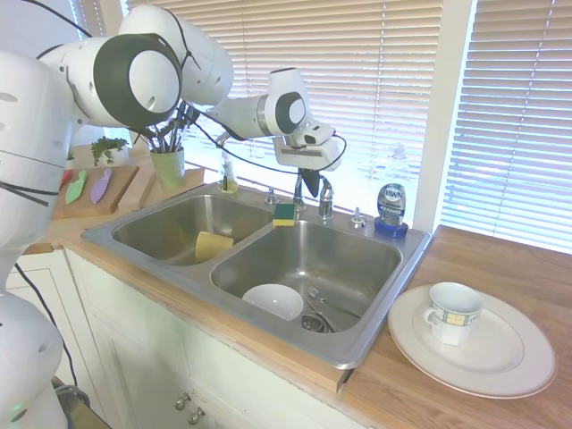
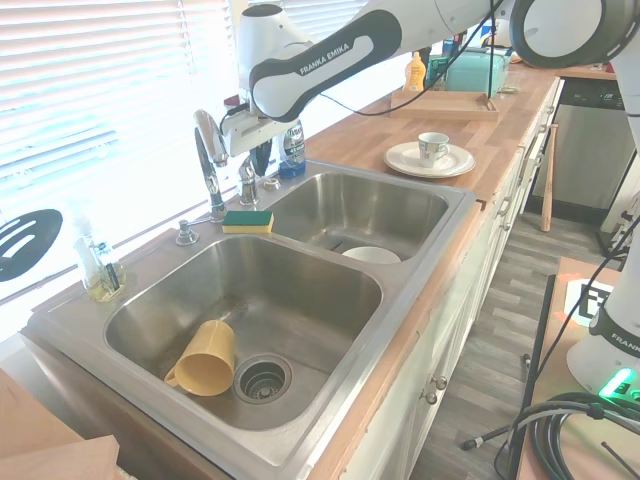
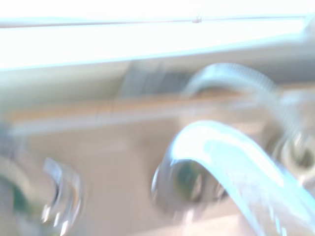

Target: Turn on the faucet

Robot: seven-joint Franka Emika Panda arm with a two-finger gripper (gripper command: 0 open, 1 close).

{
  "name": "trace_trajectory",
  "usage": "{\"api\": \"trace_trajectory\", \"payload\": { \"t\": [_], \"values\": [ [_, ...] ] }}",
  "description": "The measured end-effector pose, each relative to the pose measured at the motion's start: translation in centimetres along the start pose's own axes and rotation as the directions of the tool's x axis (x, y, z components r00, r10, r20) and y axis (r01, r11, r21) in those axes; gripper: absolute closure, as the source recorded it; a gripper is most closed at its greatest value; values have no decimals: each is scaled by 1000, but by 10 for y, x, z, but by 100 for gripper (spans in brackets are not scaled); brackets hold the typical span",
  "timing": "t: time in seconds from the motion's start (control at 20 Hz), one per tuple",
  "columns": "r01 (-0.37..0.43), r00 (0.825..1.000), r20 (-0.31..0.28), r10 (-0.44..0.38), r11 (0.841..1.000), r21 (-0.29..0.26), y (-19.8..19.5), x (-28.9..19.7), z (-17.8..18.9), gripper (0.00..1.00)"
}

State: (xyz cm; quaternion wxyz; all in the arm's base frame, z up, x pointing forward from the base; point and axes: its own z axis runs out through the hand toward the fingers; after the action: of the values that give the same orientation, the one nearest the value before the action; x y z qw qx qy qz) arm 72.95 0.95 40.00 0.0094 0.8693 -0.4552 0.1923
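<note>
The chrome faucet (image 2: 207, 152) stands behind the divider of the double sink (image 2: 300, 440), its thin arched spout rising beside the short lever handle (image 2: 247, 182). In the first exterior view the handle (image 1: 326, 197) is just right of the spout base. My gripper (image 1: 312, 185) hangs fingertips down between spout and handle, its dark fingers together in one point, shut on nothing. The gripper (image 2: 262, 160) sits right against the handle; I cannot tell if they touch. No water runs. The wrist view is blurred and shows the curved chrome of the faucet (image 3: 216, 147).
A green-yellow sponge (image 1: 284, 214) lies on the divider below the gripper. A blue-labelled soap bottle (image 1: 391, 207) and a low chrome cap (image 1: 357, 218) stand right of the handle. A white bowl (image 1: 273, 301) and a yellow cup (image 2: 205, 358) lie in the basins. A plate (image 1: 509, 362) holds a mug.
</note>
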Motion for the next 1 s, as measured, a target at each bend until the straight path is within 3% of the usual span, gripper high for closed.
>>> {"api": "trace_trajectory", "payload": {
  "t": [0.45,0.7,1.0],
  "values": [
    [-5,986,-165,9,1000,26,-11,-18,-23,100],
    [-8,983,-185,11,1000,18,-8,-21,-27,100],
    [-24,988,-155,22,1000,-10,5,-23,-11,100]
  ]
}}
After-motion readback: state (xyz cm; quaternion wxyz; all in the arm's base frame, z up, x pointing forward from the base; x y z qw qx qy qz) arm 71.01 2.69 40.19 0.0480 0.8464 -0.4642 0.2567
